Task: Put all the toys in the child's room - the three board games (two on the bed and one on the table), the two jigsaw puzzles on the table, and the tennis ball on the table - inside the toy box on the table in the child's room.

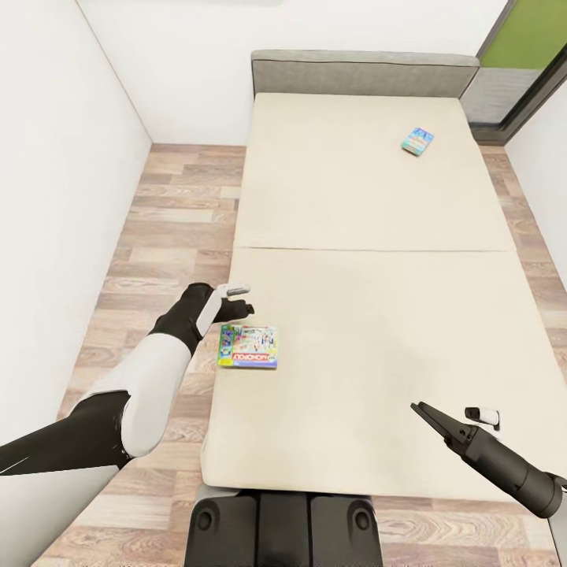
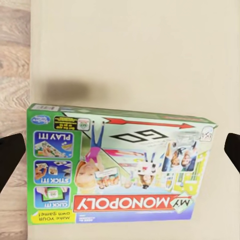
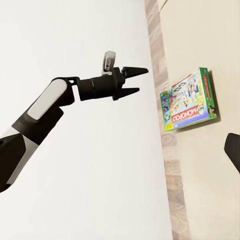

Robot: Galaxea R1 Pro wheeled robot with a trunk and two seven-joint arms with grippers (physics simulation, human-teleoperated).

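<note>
**Robot at the foot of a bed, left gripper poised over a Monopoly box**

Dark robot base (image 1: 283, 529) fills the bottom edge of the head view, cut off by the frame. Just ahead lies the bed (image 1: 441, 331), a wide beige mattress in two parts with a seam across the middle and a low grey headboard (image 1: 364, 73) at the far end.

On the near left corner of the mattress lies a flat board game box reading "My Monopoly" (image 1: 249, 346), close to the mattress edge. The left gripper (image 1: 242, 302) hovers just beyond it, jaws parted and empty; in the left wrist view the box (image 2: 117, 167) sits between the two dark fingertips (image 2: 10, 157), which are cropped at the frame sides. Whether they touch the box cannot be told.

A second, small blue board game (image 1: 418, 141) rests far up the bed near the headboard; its print is too small to read.

The right gripper (image 1: 453, 421) hangs over the near right of the mattress, jaws open, holding nothing.

Wood-plank floor (image 1: 157, 228) runs along the bed's left side, meeting plain white walls (image 1: 63, 157). A grey-framed window (image 1: 520, 55) shows at the far right corner.
</note>
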